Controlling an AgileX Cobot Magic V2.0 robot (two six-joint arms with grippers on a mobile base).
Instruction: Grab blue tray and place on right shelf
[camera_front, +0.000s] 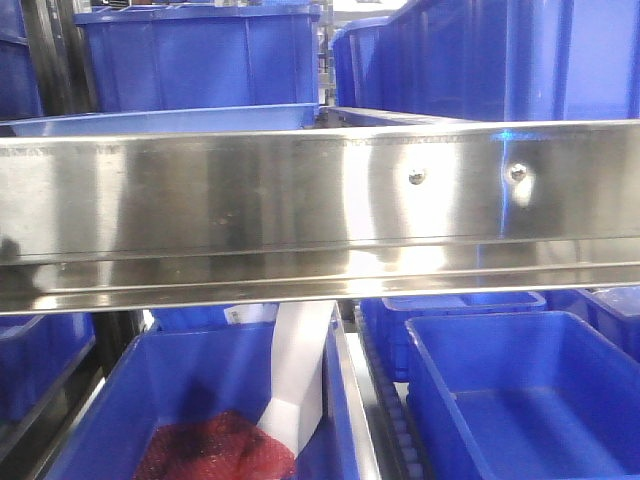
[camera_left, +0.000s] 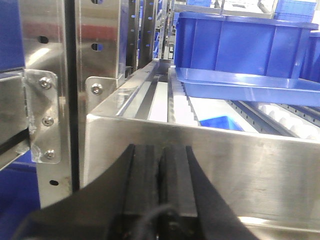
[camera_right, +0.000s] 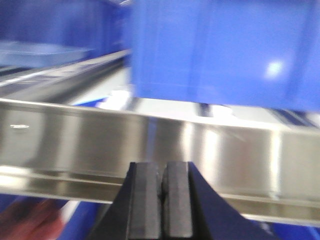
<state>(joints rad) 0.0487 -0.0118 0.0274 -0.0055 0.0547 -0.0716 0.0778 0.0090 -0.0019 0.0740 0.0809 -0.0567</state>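
steel shelf rail (camera_front: 250, 210) fronts blue bins (camera_front: 200, 50); left pincer (camera_left: 160, 175) and right pincer (camera_right: 162, 200) pressed together, empty.

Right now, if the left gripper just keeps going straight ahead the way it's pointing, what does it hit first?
Most likely the steel front rail of the shelf: the left gripper, jaws shut, points squarely at it. The blue tray lies beyond and higher. Depth to the rail is unclear.

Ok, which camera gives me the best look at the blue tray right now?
Left wrist view: the blue tray shows its flared rim and underside, sharp, on the rollers. The front view shows only its rim above the steel rail. The right wrist view has it blurred, far left.
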